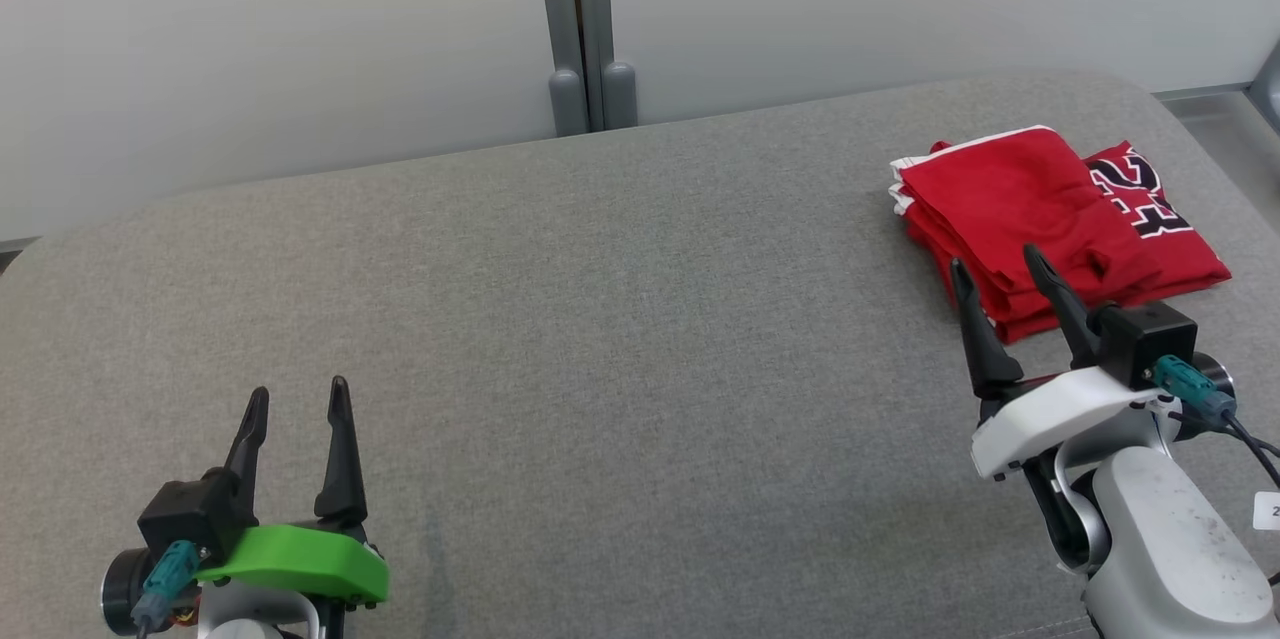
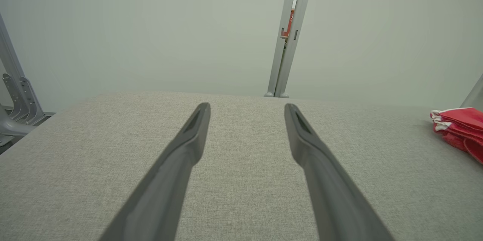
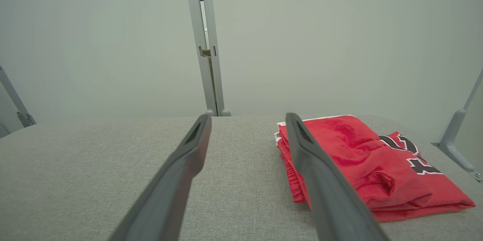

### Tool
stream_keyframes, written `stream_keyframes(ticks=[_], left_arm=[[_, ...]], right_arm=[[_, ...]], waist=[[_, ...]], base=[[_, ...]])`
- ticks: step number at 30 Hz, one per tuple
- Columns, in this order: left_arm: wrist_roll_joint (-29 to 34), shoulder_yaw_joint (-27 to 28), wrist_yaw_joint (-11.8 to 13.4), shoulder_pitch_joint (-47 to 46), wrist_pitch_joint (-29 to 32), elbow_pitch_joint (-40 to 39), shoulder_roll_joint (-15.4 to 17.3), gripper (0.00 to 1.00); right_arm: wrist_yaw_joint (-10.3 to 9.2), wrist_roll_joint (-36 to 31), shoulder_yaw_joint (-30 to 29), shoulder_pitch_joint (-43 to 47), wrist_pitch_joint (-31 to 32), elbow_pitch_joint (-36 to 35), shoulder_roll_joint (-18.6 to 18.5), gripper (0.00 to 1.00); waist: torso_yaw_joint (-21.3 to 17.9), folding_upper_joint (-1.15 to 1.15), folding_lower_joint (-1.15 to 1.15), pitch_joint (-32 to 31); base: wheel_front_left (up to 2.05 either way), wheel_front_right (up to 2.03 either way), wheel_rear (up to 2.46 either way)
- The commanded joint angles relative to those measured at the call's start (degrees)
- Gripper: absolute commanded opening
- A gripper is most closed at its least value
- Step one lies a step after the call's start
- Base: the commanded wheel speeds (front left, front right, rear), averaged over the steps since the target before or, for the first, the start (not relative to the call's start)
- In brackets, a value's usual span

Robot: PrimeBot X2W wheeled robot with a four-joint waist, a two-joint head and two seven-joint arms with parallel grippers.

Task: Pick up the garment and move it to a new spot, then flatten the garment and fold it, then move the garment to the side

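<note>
Got the folded red garment parked far right on the grey cushion, right by the right gripper. Left gripper way off to the left. Both spread wide, gripping nothing

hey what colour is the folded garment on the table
Red, with white trim and black lettering; the garment shows best in the right wrist view.

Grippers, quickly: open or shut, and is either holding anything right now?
Left gripper: open, holding nothing.
Right gripper: open, holding nothing; the folded red jersey lies by its fingertips, ungripped.
</note>
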Motion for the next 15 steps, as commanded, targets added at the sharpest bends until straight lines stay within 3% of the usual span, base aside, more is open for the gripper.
stream_keyframes(ticks=[1,9,10,15], left_arm=[[0.57,0.28,-0.12,0.62,-0.14,-0.08,0.05,1.00],[0.65,0.63,-0.18,0.60,-0.14,0.10,-0.03,1.00],[0.36,0.36,0.00,0.01,0.00,0.18,-0.08,0.00],[-2.00,0.80,-0.01,-0.08,1.40,1.92,-0.33,0.00]], right_arm=[[-0.09,0.06,0.10,0.83,-0.22,-0.02,-0.07,1.00],[-0.09,-0.18,-0.23,1.10,-0.22,0.07,0.33,1.00],[0.00,0.02,-0.14,0.20,0.01,0.07,0.34,0.00],[0.01,2.34,-0.78,1.43,0.96,1.16,1.14,0.00]], waist=[[0.01,0.00,0.00,0.00],[0.04,0.00,0.00,-0.07],[0.05,0.00,0.00,-0.07],[0.13,0.00,0.00,-0.04]], base=[[0.00,0.00,0.00],[0.00,0.00,0.00],[0.00,0.00,0.00],[0.00,0.00,0.00]])
